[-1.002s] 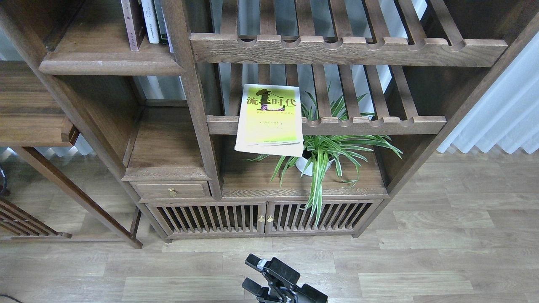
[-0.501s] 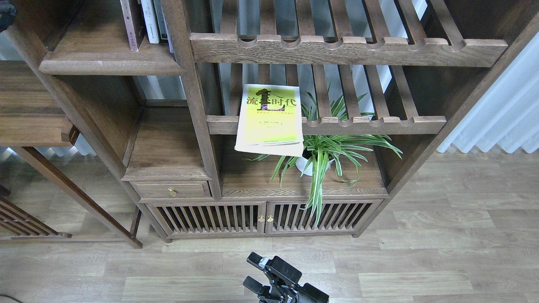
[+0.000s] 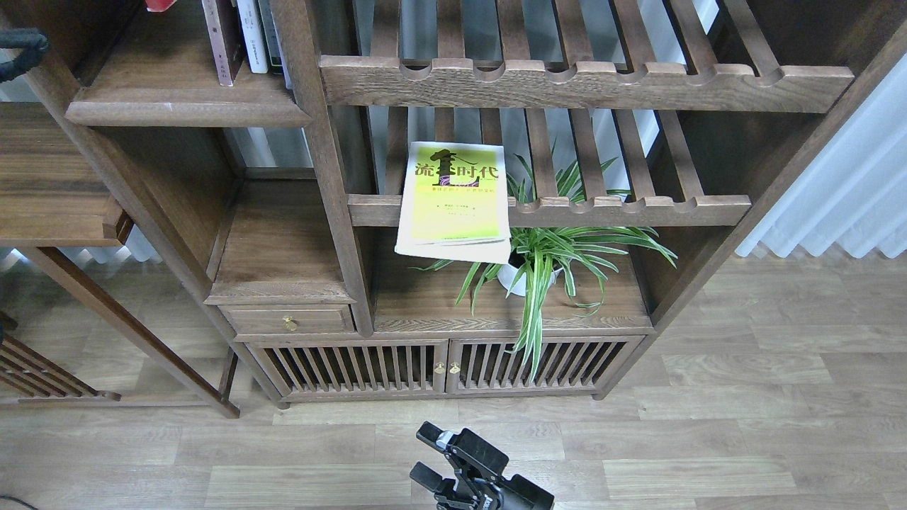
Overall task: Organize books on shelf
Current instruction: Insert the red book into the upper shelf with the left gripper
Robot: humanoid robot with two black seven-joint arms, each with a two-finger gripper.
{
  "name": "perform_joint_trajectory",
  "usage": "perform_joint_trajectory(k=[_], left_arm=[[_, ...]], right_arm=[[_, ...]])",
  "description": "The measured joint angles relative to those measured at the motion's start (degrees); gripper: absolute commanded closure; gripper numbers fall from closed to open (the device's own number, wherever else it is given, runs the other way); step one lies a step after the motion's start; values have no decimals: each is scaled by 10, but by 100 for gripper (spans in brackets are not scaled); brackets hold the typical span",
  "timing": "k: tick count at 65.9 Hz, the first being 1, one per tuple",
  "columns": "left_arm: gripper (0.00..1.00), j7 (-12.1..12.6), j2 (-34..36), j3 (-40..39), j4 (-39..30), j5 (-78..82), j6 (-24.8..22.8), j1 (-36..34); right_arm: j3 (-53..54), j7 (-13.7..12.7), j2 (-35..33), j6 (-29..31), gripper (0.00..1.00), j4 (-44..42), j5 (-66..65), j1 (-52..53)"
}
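Observation:
The lime-yellow book (image 3: 453,202) with black characters lies flat on the lower slatted rack, its front end overhanging the rail. The solid shelf (image 3: 184,106) with the rounded front edge is at the top left. A book with a maroon-brown spine (image 3: 223,42) stands on it beside slim white and grey ones. A small red corner (image 3: 161,4) shows at the top edge above the shelf; I cannot tell what holds it. A black part of my left arm (image 3: 21,53) shows at the far left; its gripper is out of view. My right gripper (image 3: 423,453) is open and empty, low over the floor.
A potted spider plant (image 3: 545,262) stands under the lower slatted rack (image 3: 623,209), right of the yellow book. An upper slatted rack (image 3: 581,81) spans the top. A post (image 3: 319,142) divides the unit. A small drawer (image 3: 287,320) and slatted cabinet doors (image 3: 439,367) are below.
A red corner has come into view at the top edge above the solid shelf. The black arm part at the top left has shifted down and right. The right gripper has barely moved.

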Motion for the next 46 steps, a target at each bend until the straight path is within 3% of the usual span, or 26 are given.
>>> perform_joint_trajectory(k=[19, 26, 46], left_arm=[[78, -7, -9, 19, 11, 1, 0, -1], [57, -7, -9, 19, 11, 1, 0, -1], [52, -12, -9, 20, 6, 1, 0, -3]], right_arm=[[0, 3, 0, 0, 1, 0, 0, -1], [1, 3, 0, 0, 1, 0, 0, -1], [1, 3, 0, 0, 1, 0, 0, 0]])
